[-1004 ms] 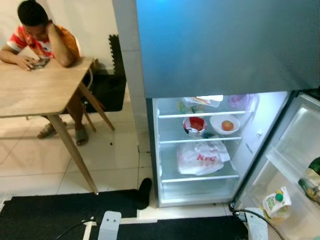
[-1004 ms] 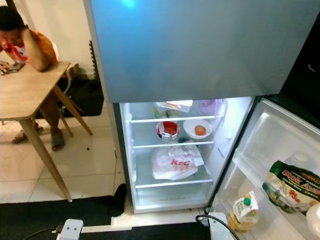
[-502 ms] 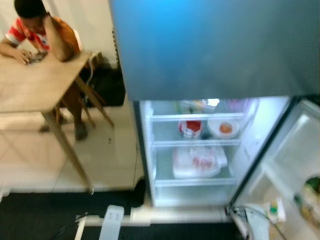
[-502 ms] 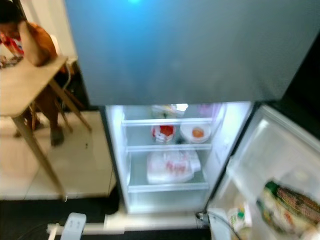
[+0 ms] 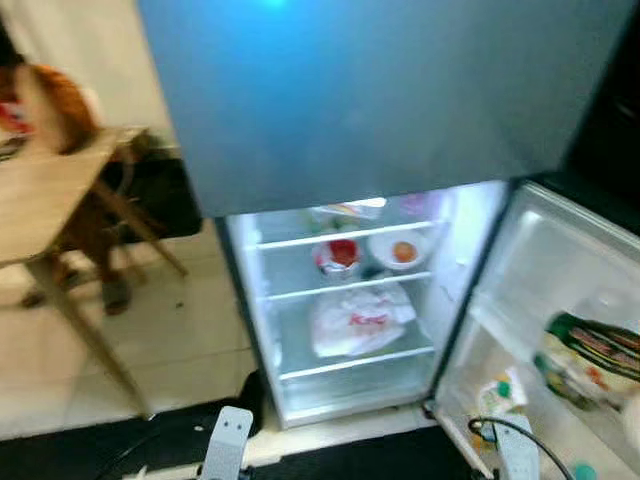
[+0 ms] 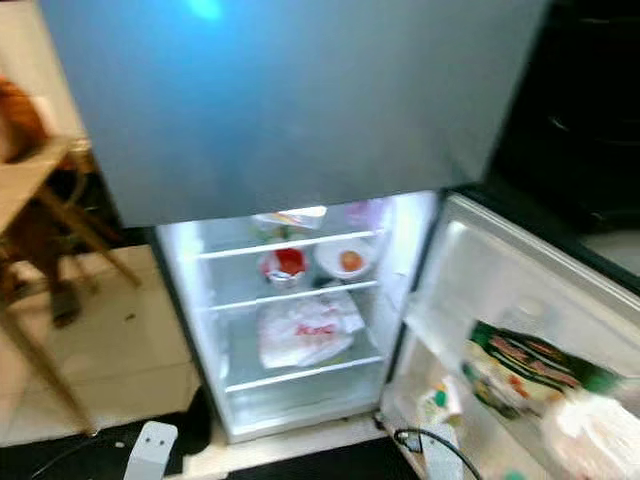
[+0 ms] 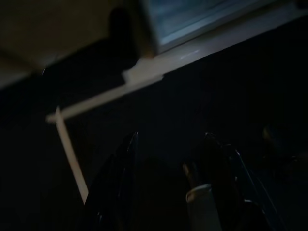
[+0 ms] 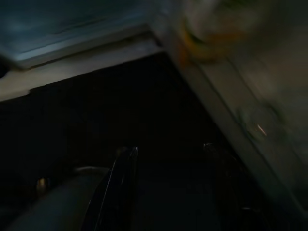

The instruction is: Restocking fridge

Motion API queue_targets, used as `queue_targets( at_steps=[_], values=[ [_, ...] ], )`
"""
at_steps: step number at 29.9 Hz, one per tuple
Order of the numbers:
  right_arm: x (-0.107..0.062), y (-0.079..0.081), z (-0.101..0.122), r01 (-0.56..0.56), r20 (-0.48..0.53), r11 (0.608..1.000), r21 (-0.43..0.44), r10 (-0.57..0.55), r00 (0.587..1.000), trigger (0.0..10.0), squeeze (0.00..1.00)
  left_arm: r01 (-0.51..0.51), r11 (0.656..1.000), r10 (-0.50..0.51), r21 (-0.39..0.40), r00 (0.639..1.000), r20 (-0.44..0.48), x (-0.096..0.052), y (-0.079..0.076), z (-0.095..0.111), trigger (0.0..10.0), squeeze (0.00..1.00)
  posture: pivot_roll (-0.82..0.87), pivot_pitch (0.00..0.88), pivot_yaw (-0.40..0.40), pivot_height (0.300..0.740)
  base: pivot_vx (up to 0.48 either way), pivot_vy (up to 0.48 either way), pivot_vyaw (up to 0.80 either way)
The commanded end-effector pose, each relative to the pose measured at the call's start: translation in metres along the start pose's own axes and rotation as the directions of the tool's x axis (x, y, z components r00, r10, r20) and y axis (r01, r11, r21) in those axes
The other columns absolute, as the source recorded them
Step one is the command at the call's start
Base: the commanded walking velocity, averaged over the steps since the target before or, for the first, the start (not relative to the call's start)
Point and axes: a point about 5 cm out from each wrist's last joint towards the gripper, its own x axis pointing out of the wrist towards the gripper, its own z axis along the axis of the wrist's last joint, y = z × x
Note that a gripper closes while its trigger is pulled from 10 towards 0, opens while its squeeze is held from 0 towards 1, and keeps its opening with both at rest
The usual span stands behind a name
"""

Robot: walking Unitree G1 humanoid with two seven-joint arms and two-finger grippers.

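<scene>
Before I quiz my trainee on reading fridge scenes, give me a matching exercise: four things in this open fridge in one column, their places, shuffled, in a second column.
Things:
1. white plastic bag with red print
2. white bowl with an orange item
3. green snack packet
4. red-and-white cup

Places:
A. door rack, on the right
B. lower shelf, by itself
C. middle shelf, right of the cup
D. middle shelf, left of the bowl

Pairs: 1-B, 2-C, 3-A, 4-D
</scene>
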Motion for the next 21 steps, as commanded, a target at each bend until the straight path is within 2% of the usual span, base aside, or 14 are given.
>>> queue_targets(
  at_steps=[1, 21],
  values=[
    [0.0, 0.001, -0.003, 0.0, -0.006, 1.0, 0.018, 0.001, 1.0, 10.0, 0.0, 0.003, 1.0, -0.003, 0.015, 1.0, 0.01, 0.0, 0.001, 0.003, 10.0, 0.0, -0.02, 0.007, 0.038, 0.74, 0.0, 0.0, -0.8],
    [0.0, 0.004, -0.009, -0.004, -0.023, 0.999, 0.036, 0.004, 1.0, 10.0, 0.0, 0.051, 0.998, -0.053, 0.023, 0.992, 0.112, 0.003, -0.006, 0.024, 10.0, 0.0, -0.03, 0.0, 0.043, 0.74, 0.0, 0.0, -0.8]
  ],
)
